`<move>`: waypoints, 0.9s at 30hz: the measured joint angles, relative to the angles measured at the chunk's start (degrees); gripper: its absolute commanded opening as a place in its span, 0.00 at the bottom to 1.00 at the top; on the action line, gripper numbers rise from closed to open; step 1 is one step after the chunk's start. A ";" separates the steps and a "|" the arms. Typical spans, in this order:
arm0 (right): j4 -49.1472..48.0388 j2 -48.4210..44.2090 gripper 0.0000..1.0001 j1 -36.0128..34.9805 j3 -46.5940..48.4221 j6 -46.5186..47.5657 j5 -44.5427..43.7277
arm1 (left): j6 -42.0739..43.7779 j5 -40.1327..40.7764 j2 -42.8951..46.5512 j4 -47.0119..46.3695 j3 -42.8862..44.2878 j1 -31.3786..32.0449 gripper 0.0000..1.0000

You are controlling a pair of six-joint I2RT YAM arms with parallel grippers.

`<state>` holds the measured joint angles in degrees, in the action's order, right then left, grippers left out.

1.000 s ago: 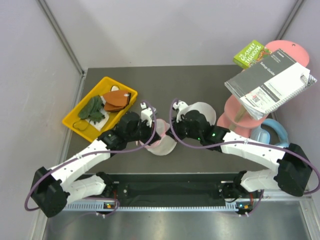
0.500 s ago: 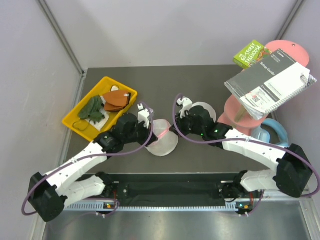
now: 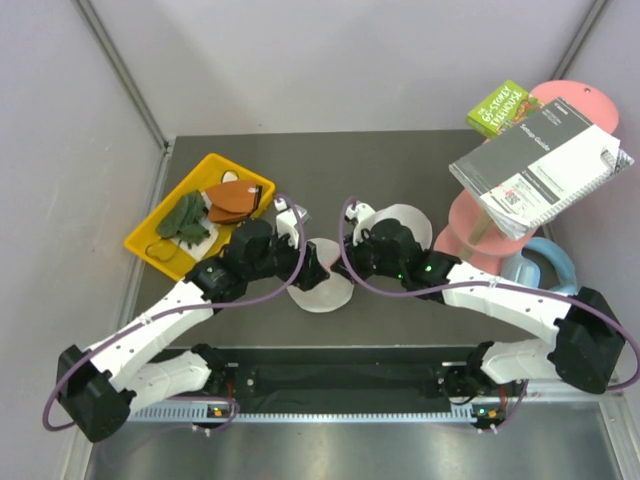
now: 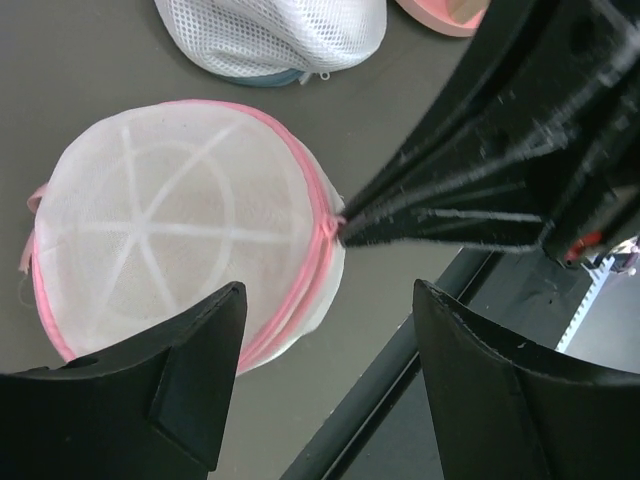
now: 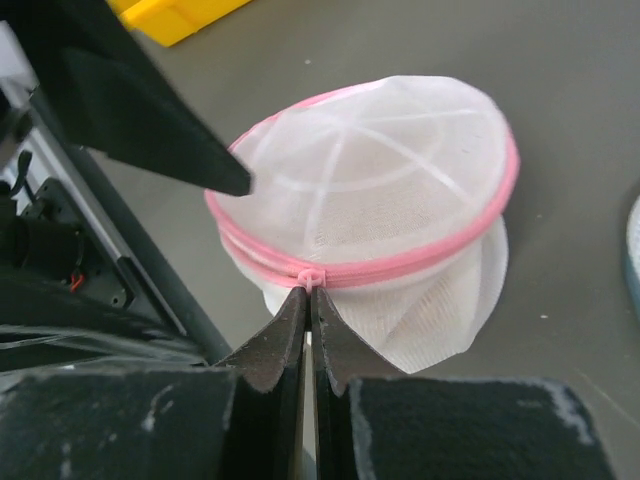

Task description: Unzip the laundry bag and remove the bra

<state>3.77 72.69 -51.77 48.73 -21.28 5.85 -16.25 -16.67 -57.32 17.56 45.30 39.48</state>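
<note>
The laundry bag (image 3: 322,286) is a white mesh dome with a pink rim, lying on the dark table between my two arms. The left wrist view looks down on the laundry bag (image 4: 180,220), with my left gripper (image 4: 330,300) open at its near edge and nothing between the fingers. My right gripper (image 5: 308,292) is shut on the small pink zipper pull (image 5: 310,275) at the rim of the laundry bag (image 5: 370,190). From above, the left gripper (image 3: 306,262) and right gripper (image 3: 346,262) flank the bag. The bra is hidden.
A yellow tray (image 3: 150,246) at the back left holds a dark green cloth (image 3: 185,218) and reddish-brown pieces (image 3: 232,200). A plain white mesh dome (image 3: 405,218) lies behind the bag. A pink stand (image 3: 470,235) with a booklet (image 3: 540,165) rises at the right.
My left gripper has opened and let go of the bag's rim. The bag has stayed in about the same place. The right gripper stays pinched on the zipper pull.
</note>
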 measured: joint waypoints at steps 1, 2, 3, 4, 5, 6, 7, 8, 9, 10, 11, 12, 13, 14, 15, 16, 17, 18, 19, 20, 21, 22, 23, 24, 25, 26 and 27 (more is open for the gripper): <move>0.00 0.00 0.00 -0.61 0.00 0.00 -0.02 | -0.11 -0.13 -0.50 -0.46 0.00 0.00 0.72; -0.02 0.00 0.00 -0.96 0.00 0.00 -0.02 | -0.13 -0.22 -1.07 -0.70 0.00 0.00 0.71; -0.02 0.00 0.00 -1.31 0.00 0.00 -0.07 | -0.13 -0.22 -1.46 -0.83 0.00 0.00 0.71; -0.04 0.00 0.00 -1.68 0.00 0.00 -0.04 | -0.13 -0.22 -1.84 -0.85 0.00 0.00 0.69; -0.07 0.00 0.00 -1.88 0.00 0.00 -0.11 | -0.13 -0.22 -2.10 -0.85 0.00 0.00 0.68; -0.09 0.00 0.00 -2.03 0.00 -0.02 -0.15 | -0.11 -0.20 -2.14 -0.92 -0.04 0.00 0.66; -0.17 -0.02 0.00 -2.10 0.00 -0.02 -0.15 | -0.13 -0.20 -2.16 -1.01 -0.15 0.00 0.61; -0.28 0.00 0.00 -2.12 0.00 -0.02 -0.15 | -0.11 -0.20 -2.16 -1.22 -0.33 0.00 0.58; -0.39 -0.02 0.00 -2.12 0.00 -0.02 -0.15 | -0.17 -0.20 -2.19 -1.36 -0.52 0.00 0.54; -0.46 0.00 0.00 -2.12 0.00 -0.02 -0.17 | -0.24 -0.17 -2.19 -1.49 -0.76 0.00 0.51; -0.55 0.00 0.00 -2.12 0.00 -0.02 -0.17 | -0.22 -0.17 -2.19 -1.57 -1.03 0.00 0.47; -0.57 -0.02 0.00 -2.12 0.00 -0.02 -0.17 | -0.22 -0.15 -2.21 -1.68 -1.27 0.00 0.44; -0.66 -0.02 0.00 -2.12 0.00 0.00 -0.17 | -0.22 -0.13 -2.21 -1.75 -1.49 0.00 0.42; -0.72 0.00 0.00 -2.12 0.00 -0.02 -0.17 | -0.20 -0.09 -2.21 -1.79 -1.68 -0.02 0.34; -0.72 0.00 0.00 -2.12 0.00 -0.02 -0.17 | -0.15 -0.02 -2.21 -1.90 -1.86 0.00 0.31; -0.74 -0.02 0.00 -2.12 0.00 -0.02 -0.17 | -0.20 0.02 -2.21 -1.92 -1.99 -0.02 0.25; -0.72 -0.02 0.00 -2.12 0.00 -0.02 -0.20 | -0.13 0.04 -2.23 -1.97 -2.08 0.00 0.21; -0.72 -0.02 0.00 -2.12 0.00 -0.02 -0.20 | -0.11 0.07 -2.23 -2.01 -2.14 0.00 0.13; -0.74 0.00 0.00 -2.12 0.00 -0.02 -0.20 | -0.11 0.07 -2.27 -2.05 -2.21 0.00 0.09; -0.72 -0.02 0.00 -2.12 0.02 -0.02 -0.20 | -0.11 0.04 -2.34 -2.12 -2.25 0.00 0.06; -0.72 -0.02 0.00 -2.12 0.00 -0.02 -0.20 | -0.09 0.02 -2.47 -2.14 -2.25 0.00 0.00; -0.72 -0.02 0.00 -2.12 0.00 -0.02 -0.22 | -0.09 0.00 -2.54 -2.16 -2.27 0.00 0.00; -0.72 0.00 0.00 -2.12 0.00 -0.02 -0.22 | -0.07 0.00 -2.60 -2.19 -2.29 0.00 0.00; -0.72 -0.02 0.00 -2.12 0.00 -0.02 -0.22 | -0.07 -0.02 -2.62 -2.23 -2.34 0.00 0.00; -0.72 -0.02 0.00 -2.12 0.00 -0.02 -0.24 | -0.07 0.00 -2.62 -2.27 -2.34 0.00 0.00; -0.72 0.00 0.00 -2.12 0.00 -0.02 -0.28 | -0.04 0.00 -2.62 -2.32 -2.34 0.00 0.00; -0.72 0.00 0.00 -2.14 0.00 -0.02 -0.33 | -0.04 0.00 -2.62 -2.38 -2.34 0.00 0.00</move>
<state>3.05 72.69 -53.91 48.73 -21.30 5.52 -16.29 -16.67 -59.94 15.18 42.96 39.48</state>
